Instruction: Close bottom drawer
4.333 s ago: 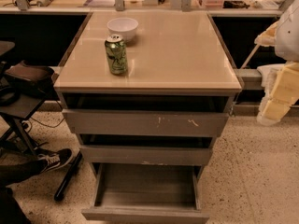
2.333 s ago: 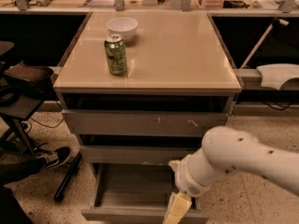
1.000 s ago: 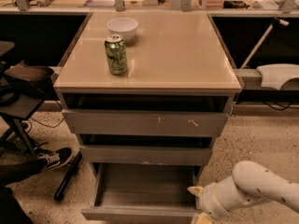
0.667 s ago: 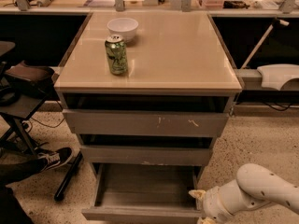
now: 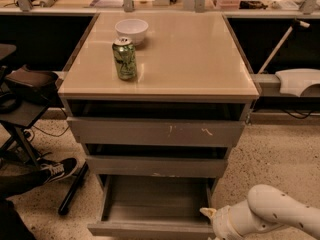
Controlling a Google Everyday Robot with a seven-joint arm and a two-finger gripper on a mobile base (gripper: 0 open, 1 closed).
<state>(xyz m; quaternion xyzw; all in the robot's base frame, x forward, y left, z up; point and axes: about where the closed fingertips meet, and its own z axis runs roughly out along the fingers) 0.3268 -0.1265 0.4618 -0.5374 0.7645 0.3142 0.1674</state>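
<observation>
In the camera view, the bottom drawer (image 5: 150, 230) is seen pulled well out of the cabinet (image 5: 165, 91), its shallow box laid open and its plain front reaching the lower edge of the picture. The middle drawer (image 5: 156, 166) and the top drawer (image 5: 155, 132) above it are set far less forward. The gripper (image 5: 208, 214) is found low at the right, just beside the right front corner of the bottom drawer, at the end of the white arm (image 5: 272, 214) that enters from the lower right. Whether contact is made cannot be told. The gripper is spread wide, though only a pale tip is shown.

The chief risk is judged to lie in that off-centre position. If the push is given at the right corner alone, the drawer may be skewed on its runners and jammed part-way. If the tip is placed too high or too far aside, the front may be missed and the gripper driven into the box or past the side wall. If too much force is used, the cabinet may be jolted and the green can (image 5: 124, 58) on top tipped, perhaps against the white bowl (image 5: 131, 30) near it. The black shoe (image 5: 59, 169) at the left is well apart from the drawer's path, and little trouble is expected from it.
</observation>
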